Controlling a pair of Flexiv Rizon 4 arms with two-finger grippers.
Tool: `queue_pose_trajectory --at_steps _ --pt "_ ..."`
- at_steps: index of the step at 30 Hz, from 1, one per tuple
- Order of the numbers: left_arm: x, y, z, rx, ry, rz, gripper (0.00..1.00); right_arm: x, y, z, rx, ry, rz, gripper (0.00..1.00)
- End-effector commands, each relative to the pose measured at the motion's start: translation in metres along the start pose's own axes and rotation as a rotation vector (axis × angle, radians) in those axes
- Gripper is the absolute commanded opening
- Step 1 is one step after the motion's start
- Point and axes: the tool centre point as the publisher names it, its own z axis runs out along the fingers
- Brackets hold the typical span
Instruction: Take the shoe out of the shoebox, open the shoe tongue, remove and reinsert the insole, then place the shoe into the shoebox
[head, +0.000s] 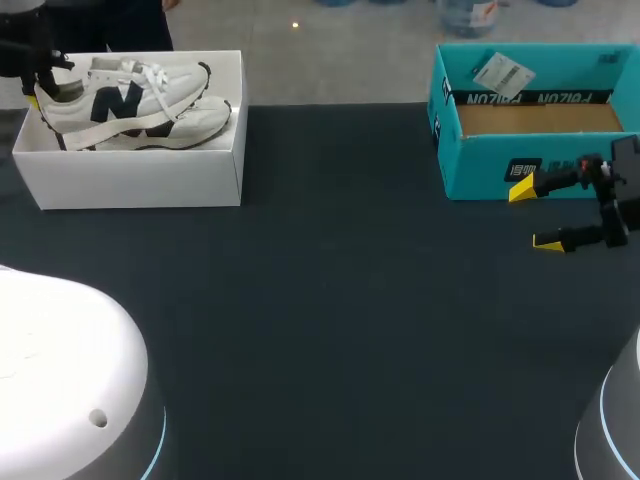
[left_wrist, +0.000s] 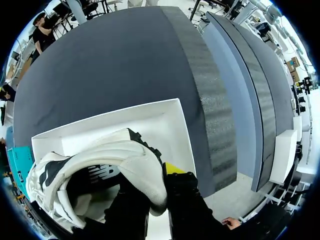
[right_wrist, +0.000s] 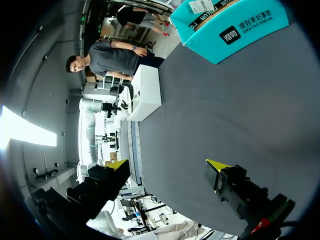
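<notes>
A white sneaker (head: 135, 105) with a dark letter on its side lies in the open white shoebox (head: 130, 180) at the table's far left, toe pointing right. My left gripper (head: 38, 95) comes in at the box's left end and is shut on the shoe's heel. The left wrist view shows the heel collar (left_wrist: 145, 172) pinched between the fingers, one yellow fingertip (left_wrist: 173, 168) showing outside it, with the shoebox (left_wrist: 150, 112) beneath. My right gripper (head: 533, 216) hovers open and empty at the table's right, in front of the teal box. Its fingers stand wide apart in the right wrist view (right_wrist: 167, 165).
An open teal cardboard box (head: 530, 150) with a paper tag inside stands at the back right, also seen as the teal box (right_wrist: 230, 25) ahead of my right gripper. The dark table (head: 340, 300) stretches between the two boxes. My arms' white bases (head: 60, 380) fill the near corners.
</notes>
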Motion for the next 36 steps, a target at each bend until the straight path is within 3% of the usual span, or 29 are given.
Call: queue_pose_trajectory --at_steps 1,12,36 --pt "0.000 -0.012 -0.031 -0.004 -0.003 0.010 0.00 0.000 -0.001 0.001 -0.003 -0.003 0.001 1.00" --pt "-0.003 -0.023 -0.065 -0.023 -0.029 0.020 0.00 0.000 -0.001 0.001 -0.003 -0.003 0.001 1.00" --pt "-0.004 -0.023 -0.066 -0.023 -0.031 0.021 0.00 0.000 -0.001 0.001 -0.003 -0.003 0.001 1.00"
